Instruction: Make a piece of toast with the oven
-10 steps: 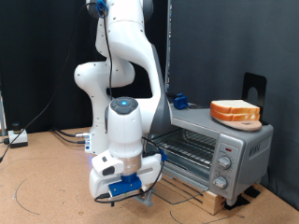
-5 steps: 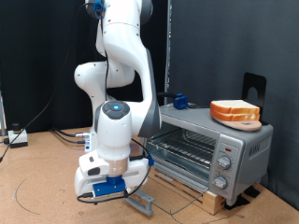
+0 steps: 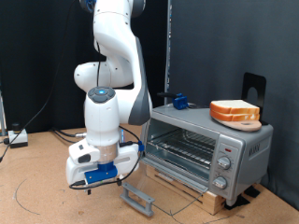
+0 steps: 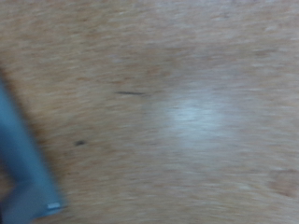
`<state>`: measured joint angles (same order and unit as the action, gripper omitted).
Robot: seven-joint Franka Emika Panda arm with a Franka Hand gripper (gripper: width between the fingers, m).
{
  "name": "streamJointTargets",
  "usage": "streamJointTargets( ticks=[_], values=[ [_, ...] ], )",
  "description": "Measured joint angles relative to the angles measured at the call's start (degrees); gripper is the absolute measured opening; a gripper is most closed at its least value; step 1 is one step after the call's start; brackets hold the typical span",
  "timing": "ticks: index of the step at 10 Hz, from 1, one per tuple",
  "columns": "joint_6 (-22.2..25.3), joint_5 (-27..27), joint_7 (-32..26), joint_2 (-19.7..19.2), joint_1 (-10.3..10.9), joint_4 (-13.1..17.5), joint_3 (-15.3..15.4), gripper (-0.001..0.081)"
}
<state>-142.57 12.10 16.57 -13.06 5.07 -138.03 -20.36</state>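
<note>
Oven point(image 3: 207, 149) on brown floor point(image 3: 42, 191), black backdrop point(image 3: 37, 56)

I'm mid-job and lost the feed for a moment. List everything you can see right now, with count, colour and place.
oven: one, silver, at the exterior view's right, standing on a wooden base; door open and folded down, wire rack visible inside.
oven door handle: one, grey, low in front of the oven, near the floor.
bread slices: a stack, looks like two, cream with orange-brown crust, on top of the oven.
blue object: one, small, on the oven's top at its rear.
black stand: one, behind the oven.
floor: brown, fills the blurred wrist view.
cables: several, at the exterior view's left.
robot arm: one, white.
end effector: one, white and blue, low, beside the open door; nothing seen between its fingers.
</note>
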Motion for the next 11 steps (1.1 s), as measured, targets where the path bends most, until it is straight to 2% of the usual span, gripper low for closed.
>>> streamJointTargets(
  ticks=[2, 4, 8, 11],
  values=[
    [6.46, 10.83, -12.15, 2.98, -1.27, 0.62, 2.01, 0.0807],
    [13.05, 15.60, -17.72, 6.83, -1.64, 0.88, 2.21, 0.0807],
    [23.16, 17.00, -18.86, 14.28, -2.01, 1.34, 1.34, 0.0807],
    [28.92, 13.94, -18.87, 19.54, -2.99, 1.63, 0.44, 0.0807]
  ],
)
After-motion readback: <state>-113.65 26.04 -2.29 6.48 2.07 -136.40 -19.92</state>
